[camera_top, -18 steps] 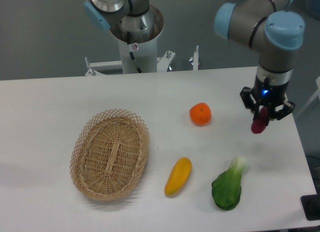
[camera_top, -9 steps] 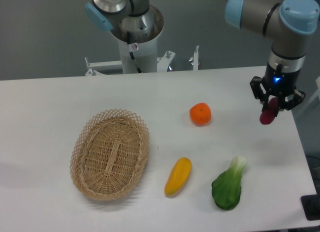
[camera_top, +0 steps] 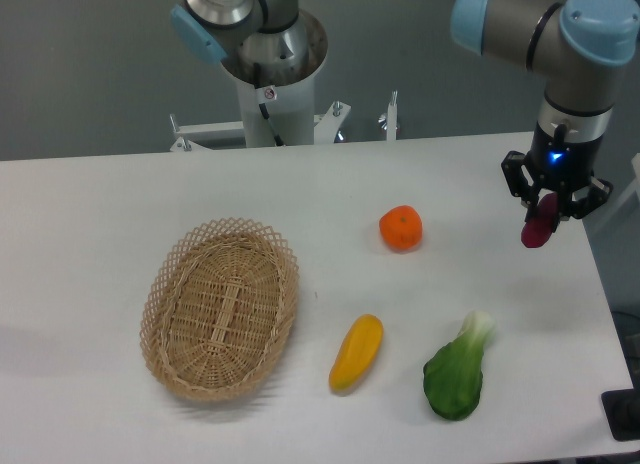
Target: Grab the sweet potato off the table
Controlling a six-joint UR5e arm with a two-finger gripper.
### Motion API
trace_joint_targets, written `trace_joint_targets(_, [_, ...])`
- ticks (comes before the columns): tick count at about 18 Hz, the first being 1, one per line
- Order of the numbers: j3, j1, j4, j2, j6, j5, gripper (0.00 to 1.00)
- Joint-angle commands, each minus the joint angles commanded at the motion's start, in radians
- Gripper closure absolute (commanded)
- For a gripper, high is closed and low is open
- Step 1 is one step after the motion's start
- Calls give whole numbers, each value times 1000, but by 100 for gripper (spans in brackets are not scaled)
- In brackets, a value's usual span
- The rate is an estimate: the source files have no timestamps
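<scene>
Grey wall fills the top of the frame behind the white table [camera_top: 120, 224], which spans nearly the whole width; our gripper [camera_top: 553, 206] hangs at the right side of the frame, clenched on the sweet potato [camera_top: 539, 231], whose dark maroon end pokes out below the fingers, lifted clear of the surface as far as we can judge.

Only the upper part of the vegetable seems pinched, so we judge it could pivot or slide out if the arm jerks; it hangs close to the table's right edge, and a drop there might roll it off the side.

Open room lies to the left of the gripper: bare white between it and the orange fruit [camera_top: 400, 227] near the centre; lower down sit the green leafy vegetable [camera_top: 456, 376] and the yellow vegetable [camera_top: 356, 352], with the wicker basket [camera_top: 220, 306] at lower left; all stand well apart from our load, so moving inward looks safe.
</scene>
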Motion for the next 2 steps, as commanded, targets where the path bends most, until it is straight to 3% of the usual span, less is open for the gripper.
trace_joint_targets(2, [-2, 0, 2, 2, -2, 0, 78])
